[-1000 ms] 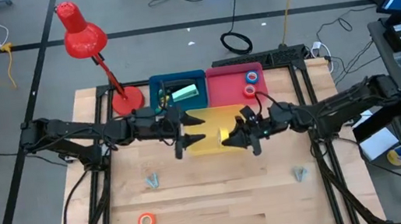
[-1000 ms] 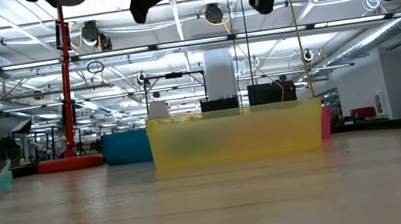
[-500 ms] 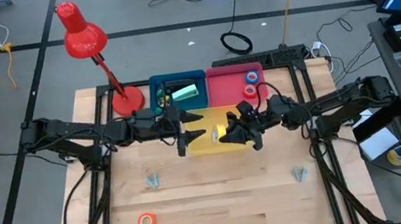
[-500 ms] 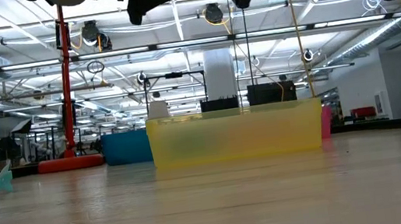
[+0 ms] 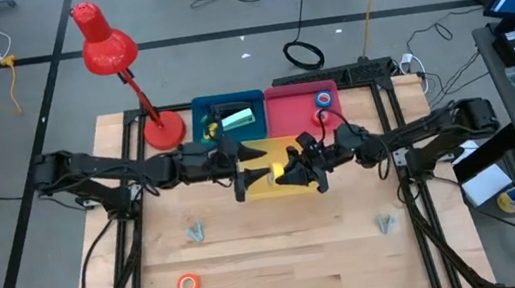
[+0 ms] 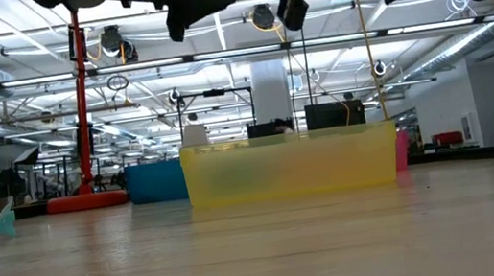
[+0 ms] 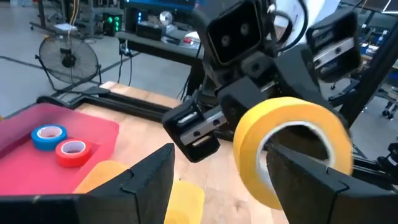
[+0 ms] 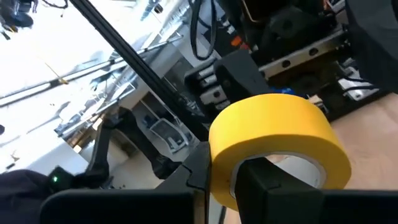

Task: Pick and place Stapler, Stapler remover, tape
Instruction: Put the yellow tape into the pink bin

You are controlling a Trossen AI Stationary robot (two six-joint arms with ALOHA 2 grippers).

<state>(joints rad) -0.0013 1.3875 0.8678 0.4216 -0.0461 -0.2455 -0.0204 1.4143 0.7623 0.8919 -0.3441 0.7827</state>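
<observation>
table (image 5: 283, 251): a big wooden top with three bins at the back and both arms meeting over the middle.
right arm (image 5: 418, 137): it has reached further toward the middle than a second ago, and its hand end is now right in front of the left arm's.
left arm (image 5: 110, 175): it has started moving right, toward the roll, above the yellow bin.
yellow bin (image 5: 265, 184): it sits under both grippers, in front of the blue bin (image 5: 202, 121) and the red bin (image 5: 289, 114).
right gripper (image 8: 239, 180): closed on the yellow tape, one finger inside the hole and one outside.
left gripper (image 7: 236, 171): wide open and holding nothing; the yellow roll now sits just in front of its open fingers, with one finger across the front of the roll.
yellow tape (image 7: 289, 149): up in the air over the yellow bin, between the two grippers. A second ago it was further to the right.
what this means: I think the right arm is handing the roll over, or is about to drop it in a bin. It is not placed yet.
blue tape (image 7: 48, 136) and red tape (image 7: 73, 151): side by side in the red bin, so these look done.
orange tape (image 5: 189, 285): lying alone near the front edge of the table, not picked up yet.
grey claw pieces (image 5: 195, 233): one on the left of the table and one on the right, both not picked up.
</observation>
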